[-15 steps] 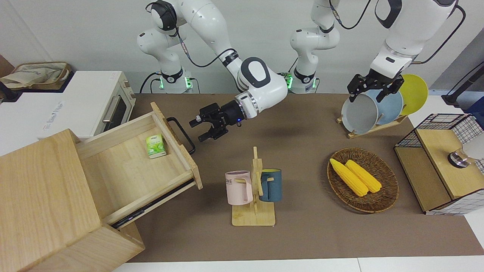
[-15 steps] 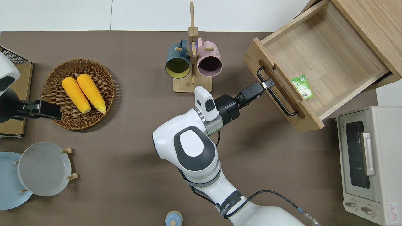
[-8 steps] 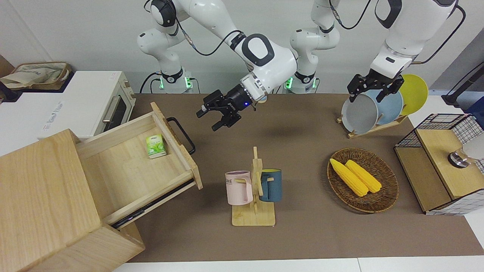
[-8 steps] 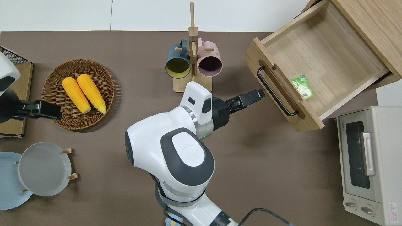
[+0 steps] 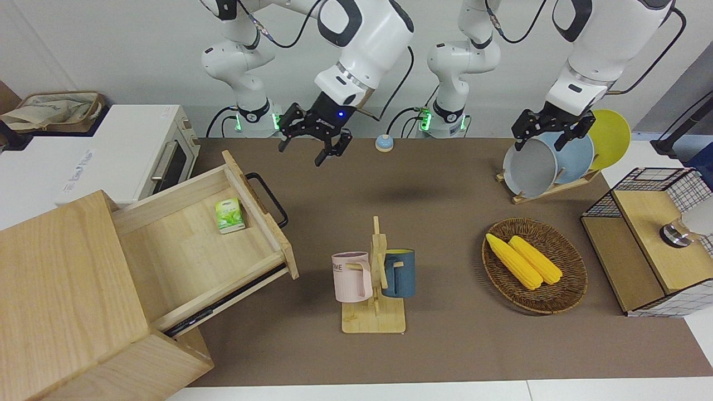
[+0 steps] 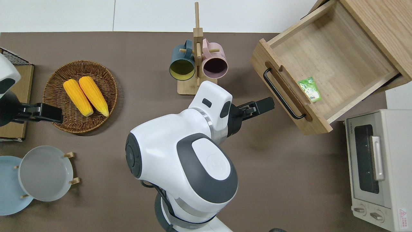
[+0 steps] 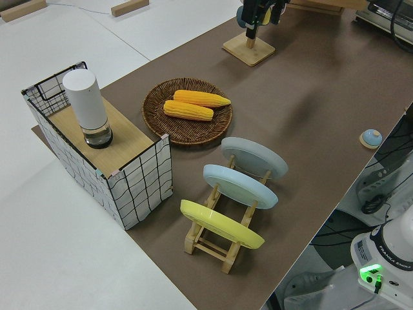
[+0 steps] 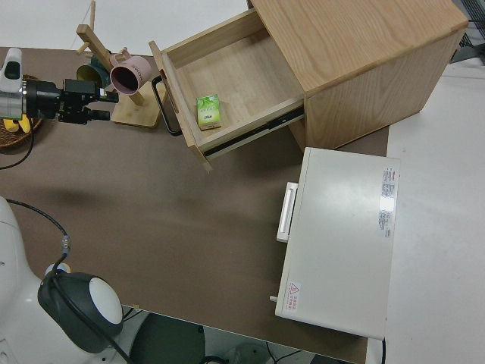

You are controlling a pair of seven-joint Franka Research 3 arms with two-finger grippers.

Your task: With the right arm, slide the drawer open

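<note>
The light-wood drawer [image 5: 189,250] stands pulled well out of the pale cabinet [image 5: 61,284]. Its black bar handle [image 5: 270,197] faces the table's middle. A small green box [image 5: 229,215] lies inside, close to the drawer's front. The overhead view shows the drawer [image 6: 328,54], the handle [image 6: 283,95] and the box [image 6: 309,89]. My right gripper [image 5: 305,151], with a blue light at its wrist, is open, empty and raised. In the overhead view it [image 6: 267,104] is over bare table just short of the handle, not touching it. The left arm is parked.
A mug rack [image 5: 374,278] with a pink and a blue mug stands mid-table. A wicker basket [image 5: 562,289] holds two corn cobs. There are also a plate rack [image 5: 548,161], a wire-grid box [image 5: 652,239], a white toaster oven [image 5: 128,150] and a small blue bell [image 5: 384,142].
My right gripper has drawn back from the drawer handle and risen, its arm folding back toward the robots. The drawer has stayed open in the same place.
</note>
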